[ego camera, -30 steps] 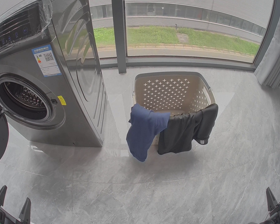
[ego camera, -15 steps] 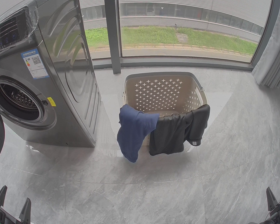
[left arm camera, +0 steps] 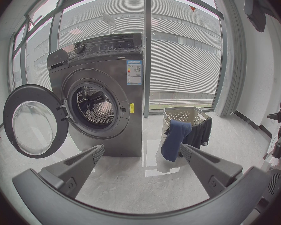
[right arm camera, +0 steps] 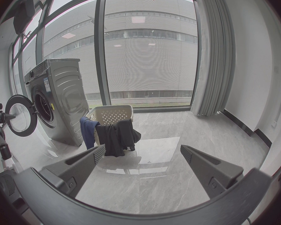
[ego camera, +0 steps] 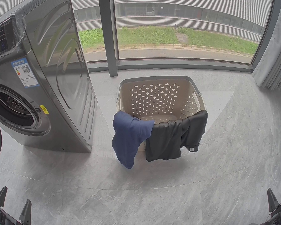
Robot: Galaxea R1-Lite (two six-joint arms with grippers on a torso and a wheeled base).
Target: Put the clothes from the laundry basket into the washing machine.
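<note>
The washing machine (ego camera: 62,78) has a smooth grey metal body with a satin sheen. Crinkled clear plastic film (ego camera: 9,32) covers its control panel. Its drum (left arm camera: 96,105) is shiny perforated metal. The laundry basket (ego camera: 160,94) is matt beige plastic pierced with stars. The blue garment (ego camera: 128,138) is soft matt cloth, while the black garment (ego camera: 165,138) looks smoother and faintly shiny. The floor (ego camera: 178,197) is glossy grey stone-look tile.
</note>
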